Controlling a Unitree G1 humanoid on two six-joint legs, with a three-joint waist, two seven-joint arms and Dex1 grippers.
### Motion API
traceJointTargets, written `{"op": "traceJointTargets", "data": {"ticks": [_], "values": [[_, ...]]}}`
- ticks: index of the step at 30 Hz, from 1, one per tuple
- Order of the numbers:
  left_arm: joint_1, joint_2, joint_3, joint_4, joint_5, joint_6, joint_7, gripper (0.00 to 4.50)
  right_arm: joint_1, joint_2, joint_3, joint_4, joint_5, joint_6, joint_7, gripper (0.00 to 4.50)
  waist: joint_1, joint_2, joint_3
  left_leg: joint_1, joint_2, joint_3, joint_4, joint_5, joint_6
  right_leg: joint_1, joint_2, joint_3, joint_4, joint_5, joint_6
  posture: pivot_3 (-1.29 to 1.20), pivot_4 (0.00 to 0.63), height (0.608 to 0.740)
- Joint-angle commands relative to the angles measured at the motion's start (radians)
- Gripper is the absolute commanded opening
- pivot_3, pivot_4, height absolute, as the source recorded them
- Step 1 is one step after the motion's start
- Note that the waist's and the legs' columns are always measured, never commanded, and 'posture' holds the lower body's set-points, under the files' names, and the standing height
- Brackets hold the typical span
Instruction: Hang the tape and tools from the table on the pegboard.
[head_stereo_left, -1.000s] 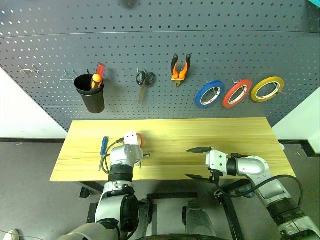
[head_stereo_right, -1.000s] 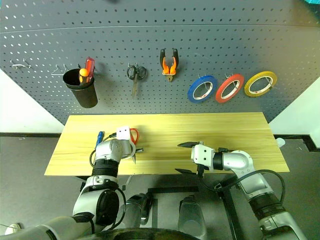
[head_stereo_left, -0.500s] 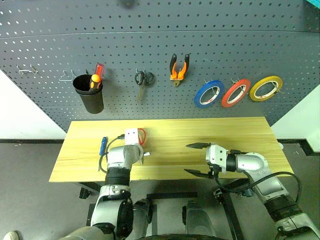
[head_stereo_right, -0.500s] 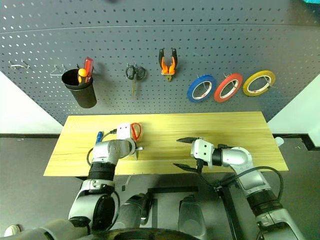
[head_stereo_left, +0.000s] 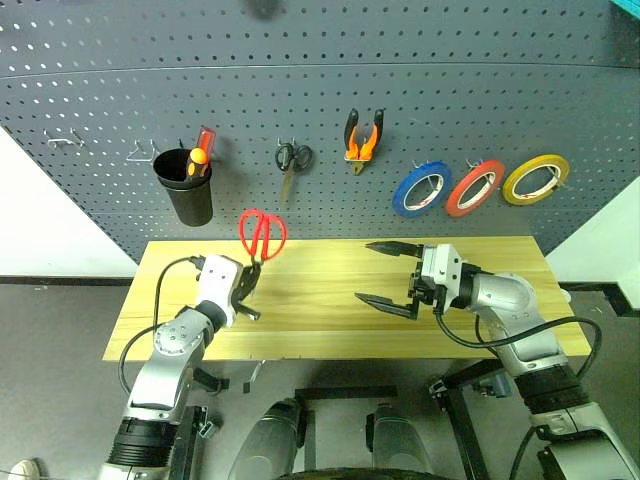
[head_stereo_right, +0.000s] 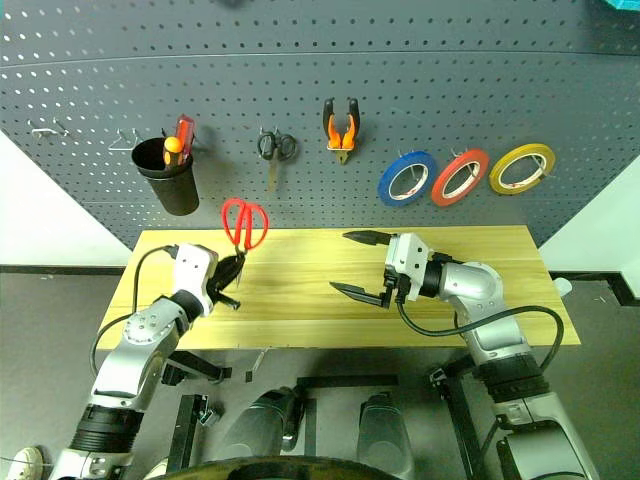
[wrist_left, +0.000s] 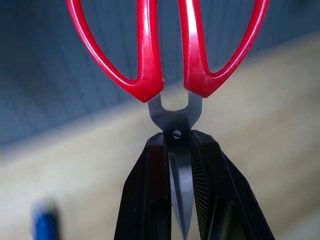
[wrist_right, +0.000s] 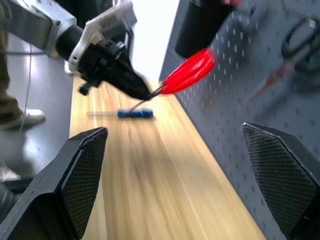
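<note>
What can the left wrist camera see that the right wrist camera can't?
The left wrist view alone shows up close how the left gripper's fingers are shut on the steel blades of the red-handled scissors, just below the pivot screw, with the handles pointing up.

The right wrist view alone shows the open right gripper, the black cup, the small black-handled scissors on the pegboard, and the whole left gripper from outside.

Both show the red scissors, the table and the blue-handled screwdriver lying on it.
</note>
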Motion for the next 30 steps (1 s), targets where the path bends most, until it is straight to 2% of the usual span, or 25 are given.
{"op": "traceJointTargets", "data": {"ticks": [1, 9, 17, 30], "values": [[-0.050, -0.021, 0.044, 0.041, 0.017, -0.159, 0.039, 0.23, -0.026, 0.004, -0.043, -0.050, 0.055, 0.031, 0.012, 4.50, -0.001, 0.000, -0.001, 0.000, 0.000, 0.000, 0.000, 0.000, 0.000, 0.000, 0.000, 0.000, 0.000, 0.000, 0.001, -0.05, 0.080, 0.728], [-0.208, -0.086, 0.019, 0.159, 0.065, -0.279, 0.092, 0.23, -0.041, 0.015, -0.049, -0.058, 0.055, 0.054, 0.015, 4.50, -0.005, 0.001, -0.006, 0.000, 0.000, 0.003, 0.000, 0.001, 0.003, 0.001, 0.001, 0.000, 0.001, 0.001, 0.002, -0.07, 0.066, 0.728], [-0.332, -0.094, -0.036, 0.292, 0.187, -0.283, 0.158, 0.23, -0.013, 0.010, -0.051, -0.095, 0.068, 0.082, 0.017, 4.50, -0.011, 0.000, -0.009, 0.000, 0.000, 0.004, 0.001, 0.002, 0.003, 0.001, 0.001, 0.000, 0.002, 0.002, 0.003, -0.08, 0.058, 0.728], [-0.368, -0.094, -0.046, 0.399, 0.227, -0.270, 0.186, 0.23, 0.002, 0.035, -0.071, -0.150, 0.118, 0.128, 0.015, 4.50, -0.014, -0.001, -0.016, 0.000, 0.000, 0.004, 0.002, 0.002, 0.004, 0.001, 0.001, 0.000, 0.003, 0.002, 0.004, -0.08, 0.053, 0.728]]}}
